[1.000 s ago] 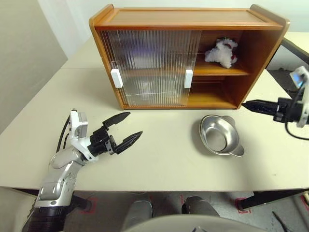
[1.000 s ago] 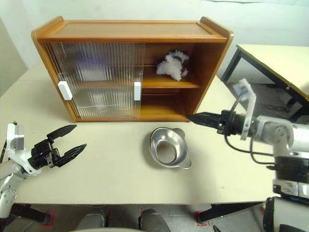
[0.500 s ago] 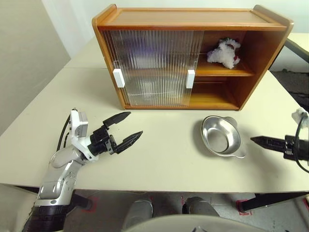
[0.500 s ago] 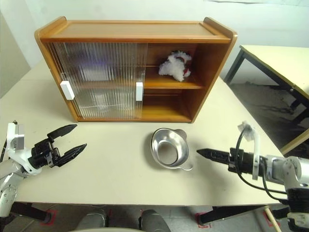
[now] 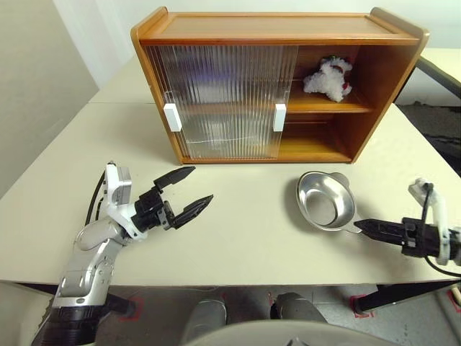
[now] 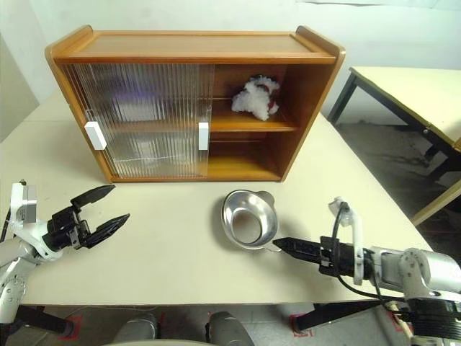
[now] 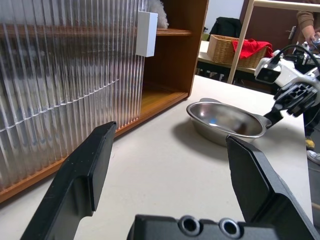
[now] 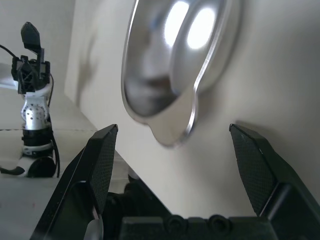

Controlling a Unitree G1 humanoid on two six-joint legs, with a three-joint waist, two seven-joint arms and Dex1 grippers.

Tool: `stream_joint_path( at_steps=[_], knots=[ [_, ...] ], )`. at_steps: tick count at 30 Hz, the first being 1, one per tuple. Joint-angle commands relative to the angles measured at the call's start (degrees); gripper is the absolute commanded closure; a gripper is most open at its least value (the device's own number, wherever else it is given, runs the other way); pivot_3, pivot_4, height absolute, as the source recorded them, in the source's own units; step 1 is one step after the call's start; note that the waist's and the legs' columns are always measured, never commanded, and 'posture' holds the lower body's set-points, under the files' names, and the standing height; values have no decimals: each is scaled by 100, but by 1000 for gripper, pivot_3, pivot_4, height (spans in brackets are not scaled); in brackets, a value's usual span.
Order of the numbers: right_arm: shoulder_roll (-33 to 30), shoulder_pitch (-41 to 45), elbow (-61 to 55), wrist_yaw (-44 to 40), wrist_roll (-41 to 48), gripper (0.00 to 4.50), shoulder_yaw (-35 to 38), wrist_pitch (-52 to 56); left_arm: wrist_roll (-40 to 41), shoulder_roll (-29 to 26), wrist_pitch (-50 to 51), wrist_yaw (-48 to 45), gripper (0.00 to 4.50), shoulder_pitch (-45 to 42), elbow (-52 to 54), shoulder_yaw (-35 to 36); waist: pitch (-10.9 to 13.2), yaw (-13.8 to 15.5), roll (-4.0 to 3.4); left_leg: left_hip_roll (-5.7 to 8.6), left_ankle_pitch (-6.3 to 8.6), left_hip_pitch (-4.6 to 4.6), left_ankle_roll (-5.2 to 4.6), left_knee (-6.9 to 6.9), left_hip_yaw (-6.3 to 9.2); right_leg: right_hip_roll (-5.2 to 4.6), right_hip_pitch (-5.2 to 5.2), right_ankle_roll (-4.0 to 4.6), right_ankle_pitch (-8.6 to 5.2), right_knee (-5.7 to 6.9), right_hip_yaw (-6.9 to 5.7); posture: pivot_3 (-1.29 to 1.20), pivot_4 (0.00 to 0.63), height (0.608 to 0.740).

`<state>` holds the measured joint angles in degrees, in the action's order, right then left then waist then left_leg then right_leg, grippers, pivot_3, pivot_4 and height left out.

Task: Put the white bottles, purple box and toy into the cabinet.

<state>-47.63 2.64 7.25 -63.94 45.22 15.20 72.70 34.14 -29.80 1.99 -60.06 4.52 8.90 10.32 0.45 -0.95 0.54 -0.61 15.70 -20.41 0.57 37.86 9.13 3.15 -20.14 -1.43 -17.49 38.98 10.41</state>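
Note:
The wooden cabinet (image 5: 274, 25) stands at the back of the table, its two ribbed sliding doors (image 5: 223, 101) covering the left part and the right part open. On the open upper shelf lies the fluffy white toy (image 5: 328, 78). The white bottles and the purple box are out of view. My left gripper (image 5: 202, 184) hovers open and empty over the table's left front, pointing toward the cabinet. Low at the right front, my right gripper (image 6: 277, 242) is open and empty; its fingertips (image 8: 102, 145) flank the handle of a metal dish (image 5: 326, 200) without touching it.
The round metal dish (image 7: 225, 117) sits on the table in front of the cabinet's open side. The table's front edge (image 5: 238, 277) runs just below both grippers. A second table (image 6: 410, 86) stands off to the right, and a basket with red cloth (image 7: 235, 50) lies beyond.
My right gripper has dropped from beside the cabinet's right end and pulled back toward the table's front, ending low by the dish's handle. The left gripper has not moved.

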Motion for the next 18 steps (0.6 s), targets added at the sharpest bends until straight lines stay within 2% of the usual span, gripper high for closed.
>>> stream_joint_path(
  at_steps=[1, 3, 5, 15, 18],
  knots=[
    [91, 135, -85, 266, 62, 26, 112, 6, -30, -2, -15, -27, 0, -63, -59, -21, -1, 3, -1, 0, 0, 0, 0, -3, 0, 0, -1, 14, 7, 0, 0, -25, 8, 740],
    [139, 188, -85, 342, 117, 229, 131, 60, -42, -11, -24, -32, 0, -65, -62, -17, -1, 6, -1, 0, 1, 0, -1, -5, 1, 0, -1, 22, 9, 0, 0, -22, 6, 740],
    [145, 210, -89, 362, 179, 685, 137, 139, -52, -27, -33, -36, 0, -58, -71, 0, -2, 14, -1, 0, 3, -1, -2, -7, 1, 0, -1, 25, 8, 0, 0, -23, 5, 740],
    [4, 272, -66, 308, 369, 4399, 168, 277, -47, -56, -21, -37, 0, -63, -71, 19, -4, 16, -3, 2, 8, -1, -2, -6, 0, 0, 0, 26, 3, 0, -1, -27, 5, 740],
    [-11, 341, -60, 320, 504, 4456, 246, 343, -39, -64, -16, -50, 0, -85, -95, 26, -6, 16, -1, 3, 8, 1, -1, -3, -1, 0, 3, 14, -4, 0, -1, -30, 5, 740]
  ],
)
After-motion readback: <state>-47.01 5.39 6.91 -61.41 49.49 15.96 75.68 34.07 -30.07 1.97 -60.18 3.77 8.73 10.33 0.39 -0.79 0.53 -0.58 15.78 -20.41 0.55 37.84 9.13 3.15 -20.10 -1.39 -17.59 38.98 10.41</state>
